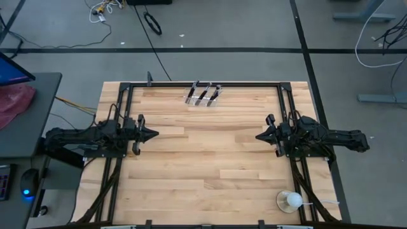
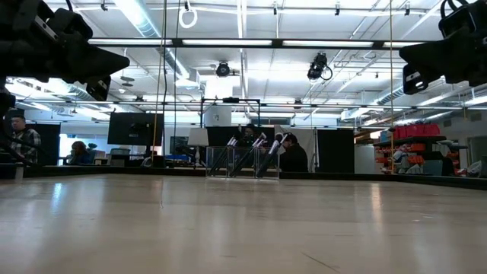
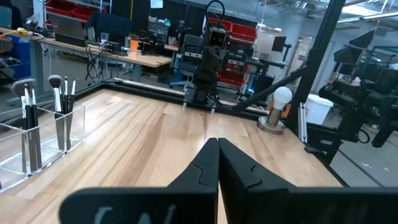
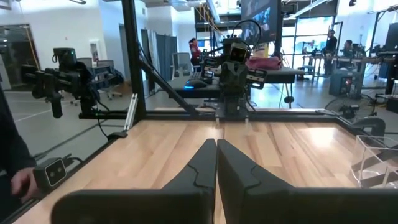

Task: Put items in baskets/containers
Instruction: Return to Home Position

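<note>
A small clear holder [image 1: 203, 96] stands near the middle of the table's far edge. Several black-handled makeup brushes [image 1: 204, 93] stand upright in it, bristles up. The left wrist view shows the holder [image 3: 38, 140] and the brushes [image 3: 60, 93] from the side. The low view shows the holder [image 2: 242, 162] far across the table. My left gripper [image 1: 154, 134] hovers shut over the table's left side, pointing level toward the right. My right gripper [image 1: 258, 136] hovers shut over the right side, pointing level toward the left. Nothing is between the fingers of either.
A white ball on a metal-looking round base [image 1: 290, 201] stands at the near right corner. A black frame rail [image 1: 203, 83] runs round the table. A person's hand [image 4: 17, 180] shows beside the table in the right wrist view. Bare wood lies between the grippers.
</note>
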Action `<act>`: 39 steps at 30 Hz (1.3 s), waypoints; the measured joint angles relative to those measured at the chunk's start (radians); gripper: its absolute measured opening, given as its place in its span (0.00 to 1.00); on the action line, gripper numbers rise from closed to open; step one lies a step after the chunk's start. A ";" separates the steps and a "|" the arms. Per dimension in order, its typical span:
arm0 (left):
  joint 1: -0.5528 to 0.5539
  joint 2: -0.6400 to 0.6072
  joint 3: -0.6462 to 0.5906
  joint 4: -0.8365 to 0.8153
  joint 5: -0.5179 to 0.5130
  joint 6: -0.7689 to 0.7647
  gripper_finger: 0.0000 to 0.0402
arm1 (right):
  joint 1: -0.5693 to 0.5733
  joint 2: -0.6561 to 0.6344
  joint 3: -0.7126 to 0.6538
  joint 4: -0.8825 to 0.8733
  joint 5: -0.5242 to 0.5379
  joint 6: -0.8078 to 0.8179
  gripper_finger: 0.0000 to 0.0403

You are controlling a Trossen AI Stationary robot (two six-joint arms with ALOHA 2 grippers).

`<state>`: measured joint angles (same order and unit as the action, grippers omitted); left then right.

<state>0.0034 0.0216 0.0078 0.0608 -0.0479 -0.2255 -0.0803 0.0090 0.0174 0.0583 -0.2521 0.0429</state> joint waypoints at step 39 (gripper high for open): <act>0.000 0.000 0.000 -0.024 0.001 -0.005 0.01 | 0.000 0.000 0.000 0.000 0.000 0.000 0.04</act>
<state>0.0033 0.0216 0.0082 0.0372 -0.0466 -0.2300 -0.0805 0.0090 0.0174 0.0584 -0.2520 0.0425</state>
